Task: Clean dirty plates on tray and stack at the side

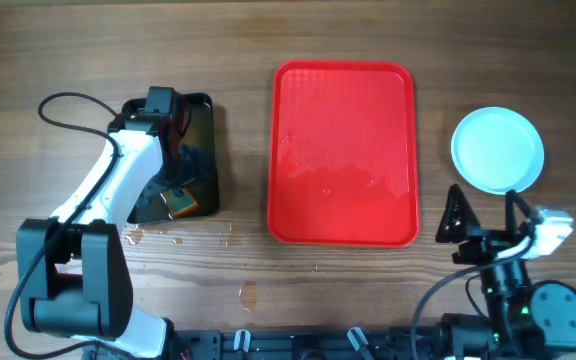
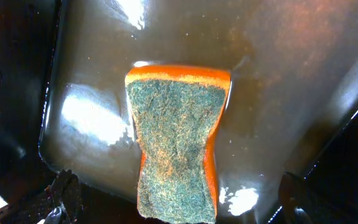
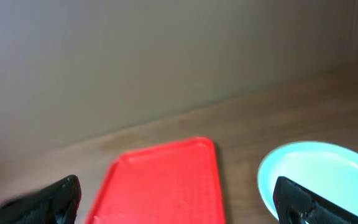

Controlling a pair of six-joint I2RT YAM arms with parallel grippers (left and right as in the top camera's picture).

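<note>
The red tray (image 1: 343, 150) lies in the middle of the table with no plates on it and only wet patches on its surface. It also shows in the right wrist view (image 3: 160, 180). A pale light-blue plate (image 1: 497, 149) sits on the bare wood to the right of the tray and looks clean. I cannot tell whether others lie under it. It also shows in the right wrist view (image 3: 316, 177). My left gripper (image 1: 173, 188) is open over the black tray. Its fingers (image 2: 179, 208) stand wide on either side of the sponge. My right gripper (image 1: 483, 220) (image 3: 179, 205) is open and empty, in front of the plate.
A wet black tray (image 1: 200, 150) (image 2: 291, 74) at the left holds an orange sponge with a green scrub face (image 1: 180, 205) (image 2: 178, 146). Water drops (image 1: 183, 238) lie on the wood in front of it. The arm bases stand at the front edge.
</note>
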